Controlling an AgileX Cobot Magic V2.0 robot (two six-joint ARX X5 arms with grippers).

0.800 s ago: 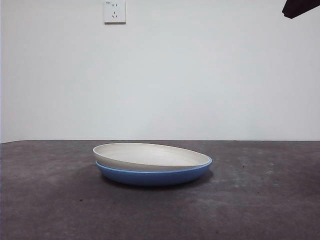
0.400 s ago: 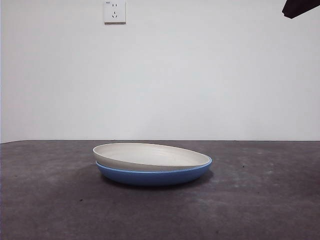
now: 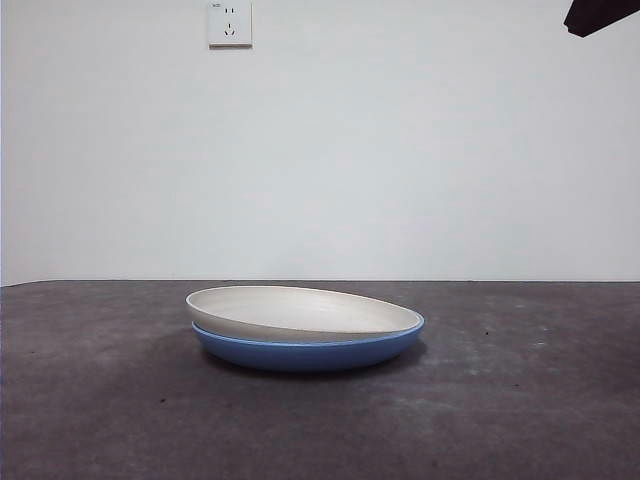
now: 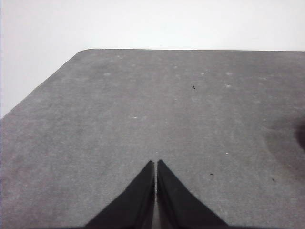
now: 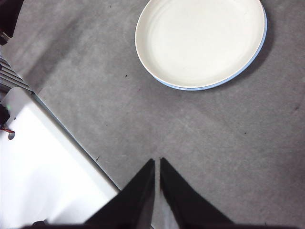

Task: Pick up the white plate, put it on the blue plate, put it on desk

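Only obstacle on table (image 3: pixel 520 420): white plate (image 3: pixel 300 312) sitting slightly tilted on blue plate (image 3: pixel 305 354), mid-table. Bare table all round the stack, L, R, front & behind. Air above plates open; one dark arm tip (image 3: pixel 598 15) high in corner.

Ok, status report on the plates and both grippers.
Left gripper shut, right gripper shut, both clear. White plate stacked on blue plate. Nothing in the way.
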